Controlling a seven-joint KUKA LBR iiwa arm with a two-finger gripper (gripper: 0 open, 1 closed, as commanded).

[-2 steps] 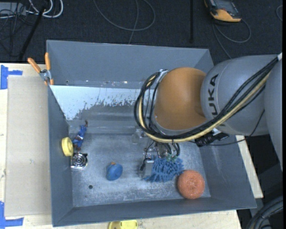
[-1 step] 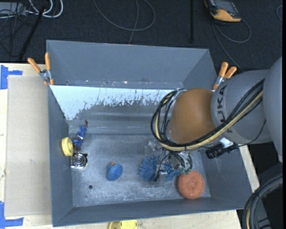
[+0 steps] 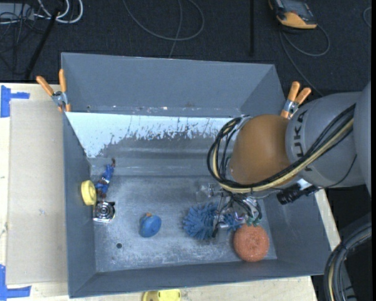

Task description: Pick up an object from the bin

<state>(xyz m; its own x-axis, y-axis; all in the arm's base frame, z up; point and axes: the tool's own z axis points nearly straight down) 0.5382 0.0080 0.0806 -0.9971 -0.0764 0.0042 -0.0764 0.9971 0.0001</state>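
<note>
One nearest thing: blue bristly tuft (image 3: pixel 199 222), on the bin (image 3: pixel 169 86) floor toward its lower right corner, just left of the gripper (image 3: pixel 229 217).
Grip state: cannot tell from above.
Handling: probably light, soft, springy; pinch across its dense middle.

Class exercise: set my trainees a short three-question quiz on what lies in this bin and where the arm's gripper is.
1. Fill in: the round yellow plastic piece lies by the ____ wall of the grey metal bin, as the camera sees it.
2. True or false: the small smooth blue lump lies left of the spiky blue tuft in the view.
3. Which thing is nearest the gripper? A. round yellow plastic piece B. small smooth blue lump C. spiky blue tuft
Key: 1. left; 2. true; 3. C
</note>
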